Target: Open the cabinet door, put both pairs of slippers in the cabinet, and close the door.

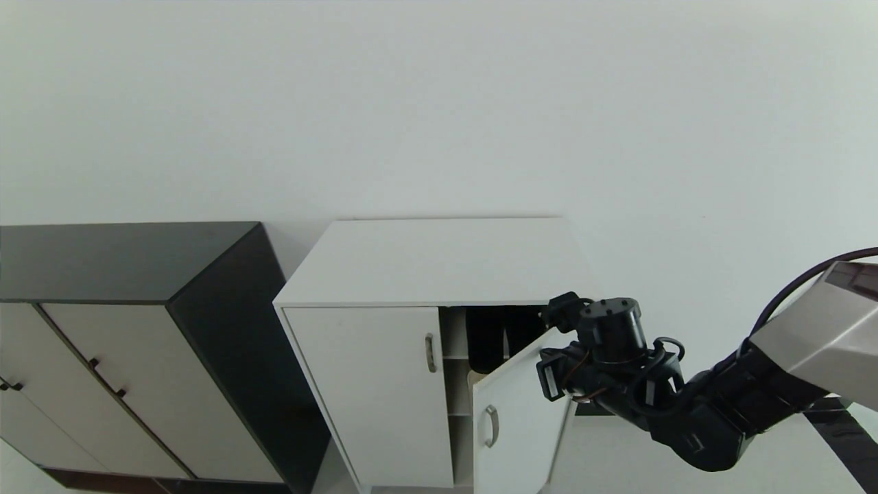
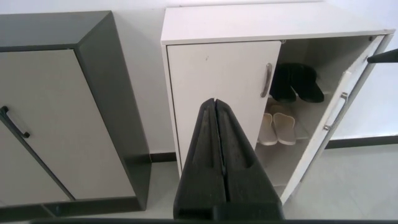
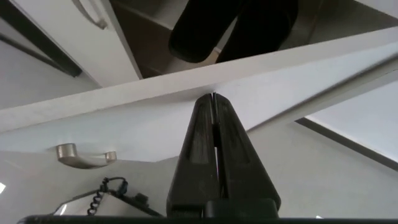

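Though half-hidden, slippers (image 1: 488, 337) behind door (image 1: 521, 418).

White cabinet (image 1: 439, 261): two doors, flat top.
Left door (image 1: 370, 391): shut, with a curved metal handle (image 1: 430, 353) at its inner edge.
Right door (image 1: 521, 418): partly open, swung outward, with a matching handle.
Black slippers (image 2: 298, 82): a pair, side by side on the upper shelf (image 1: 455, 357) inside.
White slippers (image 2: 278, 127): a pair, side by side on the shelf below, soles down.

The right arm (image 1: 693, 412) is black and jointed (silver-grey shell (image 1: 816, 343), looping black cable (image 1: 796, 285)), its hand (image 3: 213, 99) wedge-shaped.
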You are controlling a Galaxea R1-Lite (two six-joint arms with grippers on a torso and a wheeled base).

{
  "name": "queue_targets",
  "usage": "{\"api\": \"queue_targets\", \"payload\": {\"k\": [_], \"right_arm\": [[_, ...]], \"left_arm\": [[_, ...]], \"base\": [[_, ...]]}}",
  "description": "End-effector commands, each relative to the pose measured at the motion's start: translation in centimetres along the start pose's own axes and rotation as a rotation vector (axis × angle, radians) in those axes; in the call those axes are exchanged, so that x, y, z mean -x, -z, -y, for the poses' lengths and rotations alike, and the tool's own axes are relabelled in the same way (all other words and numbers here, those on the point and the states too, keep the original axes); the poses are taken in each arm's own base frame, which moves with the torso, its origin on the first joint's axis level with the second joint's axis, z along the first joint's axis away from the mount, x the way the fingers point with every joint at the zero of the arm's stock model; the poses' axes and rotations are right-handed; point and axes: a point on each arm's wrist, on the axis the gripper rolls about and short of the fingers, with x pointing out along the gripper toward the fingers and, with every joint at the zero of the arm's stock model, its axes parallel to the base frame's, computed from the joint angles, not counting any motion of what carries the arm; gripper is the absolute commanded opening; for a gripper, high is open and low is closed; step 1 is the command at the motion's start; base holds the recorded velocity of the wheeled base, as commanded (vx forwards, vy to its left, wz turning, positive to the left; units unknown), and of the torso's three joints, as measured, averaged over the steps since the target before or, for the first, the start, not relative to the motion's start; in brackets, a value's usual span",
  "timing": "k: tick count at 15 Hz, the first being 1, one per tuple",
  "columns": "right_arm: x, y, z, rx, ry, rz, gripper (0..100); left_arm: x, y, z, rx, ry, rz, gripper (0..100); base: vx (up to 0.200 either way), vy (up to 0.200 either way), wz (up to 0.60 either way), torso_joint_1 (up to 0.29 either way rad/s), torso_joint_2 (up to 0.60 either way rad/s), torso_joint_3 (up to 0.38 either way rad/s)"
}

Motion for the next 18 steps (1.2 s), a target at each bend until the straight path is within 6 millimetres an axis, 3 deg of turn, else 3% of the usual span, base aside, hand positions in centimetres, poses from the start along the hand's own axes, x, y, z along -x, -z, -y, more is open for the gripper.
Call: {"api": "queue_targets", "payload": {"k": [1,18], "right_arm": [[-1.1,0.2,0.3,-0.015,0.013,-0.005,0],[-4.9,-0.2,3.6,-0.072,0.101,0.048,0]], "left_arm": [[0.0,0.0,0.0,0.0,0.001,0.0,0],[0.0,0.0,0.0,0.0,0.001,0.0,0]], "base": [[0.0,0.0,0.0,0.0,0.0,0.0],[0.0,0.0,0.0,0.0,0.0,0.0]]}}
